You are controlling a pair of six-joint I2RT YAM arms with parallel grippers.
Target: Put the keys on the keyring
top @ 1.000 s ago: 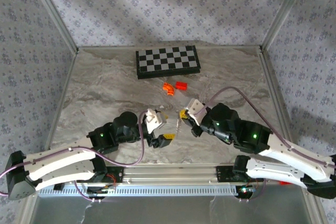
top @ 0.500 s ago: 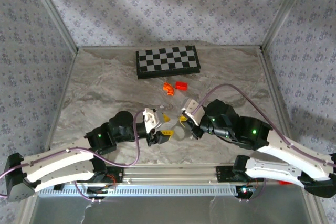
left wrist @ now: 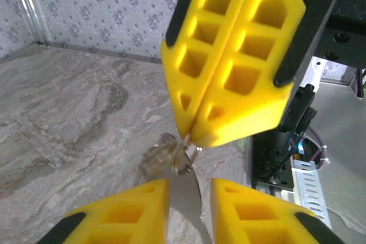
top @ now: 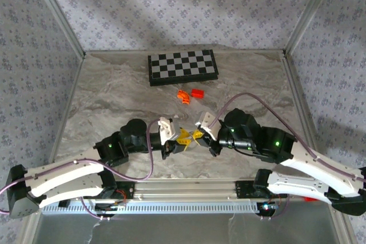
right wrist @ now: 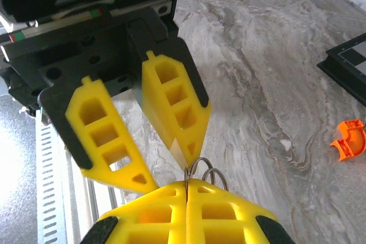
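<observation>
Your right gripper [right wrist: 187, 186] wears matt yellow plastic fingers [right wrist: 148, 212], moulded in hollow cells. At its twelve o'clock, the thin keyring [right wrist: 200, 164] gleams as bare metal. The grey marbled stone-look tabletop [right wrist: 274, 67] looks smooth, low-sheen.

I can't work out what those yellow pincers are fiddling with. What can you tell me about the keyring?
The keyring is thin silvery wire, seen as two small overlapping loops. It sticks out from between the shut fingertips of the right pincer. The left pincer stands open right beside it.
</observation>
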